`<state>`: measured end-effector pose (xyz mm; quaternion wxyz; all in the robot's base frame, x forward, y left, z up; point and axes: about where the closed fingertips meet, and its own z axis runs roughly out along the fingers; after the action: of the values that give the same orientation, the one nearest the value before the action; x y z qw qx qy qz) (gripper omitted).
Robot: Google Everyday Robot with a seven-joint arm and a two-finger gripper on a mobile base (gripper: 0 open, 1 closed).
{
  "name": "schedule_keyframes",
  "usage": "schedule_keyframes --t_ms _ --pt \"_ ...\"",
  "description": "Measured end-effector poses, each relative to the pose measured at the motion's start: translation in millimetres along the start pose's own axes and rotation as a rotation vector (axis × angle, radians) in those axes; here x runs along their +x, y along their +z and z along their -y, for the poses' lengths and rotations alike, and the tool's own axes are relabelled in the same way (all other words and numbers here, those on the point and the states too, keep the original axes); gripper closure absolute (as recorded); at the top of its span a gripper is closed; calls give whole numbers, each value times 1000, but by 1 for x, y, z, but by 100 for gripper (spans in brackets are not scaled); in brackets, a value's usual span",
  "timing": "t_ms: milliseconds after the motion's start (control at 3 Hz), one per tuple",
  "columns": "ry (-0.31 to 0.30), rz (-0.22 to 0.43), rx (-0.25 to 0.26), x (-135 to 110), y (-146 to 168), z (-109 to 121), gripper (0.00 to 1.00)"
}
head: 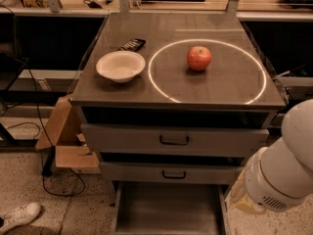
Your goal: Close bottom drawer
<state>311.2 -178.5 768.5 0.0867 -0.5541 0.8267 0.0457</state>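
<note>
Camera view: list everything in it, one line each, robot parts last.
cabinet: 1, grey, centre
apple: 1, red, on the cabinet top inside the ring
ring: 1, white, marked on the cabinet top
bowl: 1, white, cabinet top, left of the ring
dark flat object: 1, black, just behind the bowl
top drawer: 1, grey, under the cabinet top
middle drawer: 1, grey, below the top drawer
bottom drawer: 1, grey, lowest, pulled out
cardboard box: 1, brown, floor left of the cabinet
cable: 1, black, floor by the box
shoe: 1, white, bottom left corner
arm: 1, white, lower right beside the drawers
hand: 1, lower right, at the end of the arm
</note>
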Motion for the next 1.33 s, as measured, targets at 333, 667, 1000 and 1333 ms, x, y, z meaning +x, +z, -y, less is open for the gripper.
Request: schedule_keyframes --t_ms 333,667,1000,1333 --pt "50 44 -51 3 22 -23 100" --pt "96 39 -139 -2 81 -52 100" --pt "138 13 -184 -10 128 -65 100" --pt "165 12 -181 -10 130 -65 100"
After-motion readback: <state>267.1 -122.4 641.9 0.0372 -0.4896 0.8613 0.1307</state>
